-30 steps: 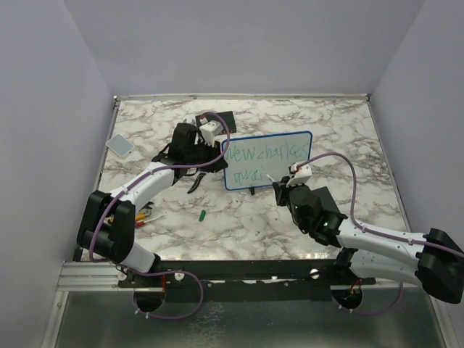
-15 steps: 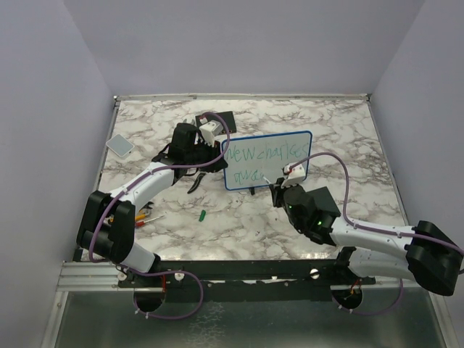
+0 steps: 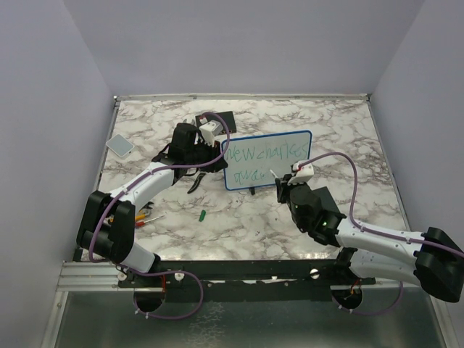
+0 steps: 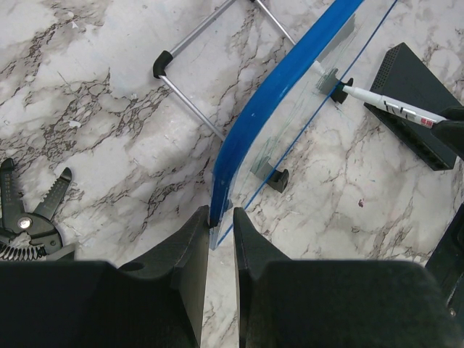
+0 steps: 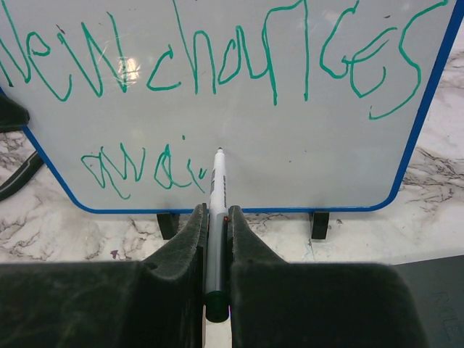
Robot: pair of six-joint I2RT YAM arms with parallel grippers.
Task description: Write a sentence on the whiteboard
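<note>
The whiteboard (image 3: 275, 172) stands upright on small black feet, blue-rimmed (image 4: 283, 94). My left gripper (image 3: 217, 156) is shut on its left rim, which sits between the fingertips (image 4: 221, 216). The sentence (image 5: 217, 58) is green handwriting, "new charges" with a shorter second line (image 5: 138, 170) under it. My right gripper (image 5: 214, 212) is shut on a white marker (image 5: 216, 188) in front of the board (image 5: 304, 138). The marker's tip is at the board just right of the second line's last stroke. The left wrist view shows the marker (image 4: 395, 109) coming in from the right.
Black pliers (image 3: 196, 183) lie left of the board on the marble table (image 3: 239, 232). A green cap (image 3: 204, 214) and small tools (image 3: 148, 216) lie nearer the front. A grey pad (image 3: 119, 145) sits at the left edge. A black box (image 4: 417, 101) lies beside the board.
My right gripper, with the marker, dipped slightly left and down and then came back up to the end of the second line. The left arm and the board stayed still.
</note>
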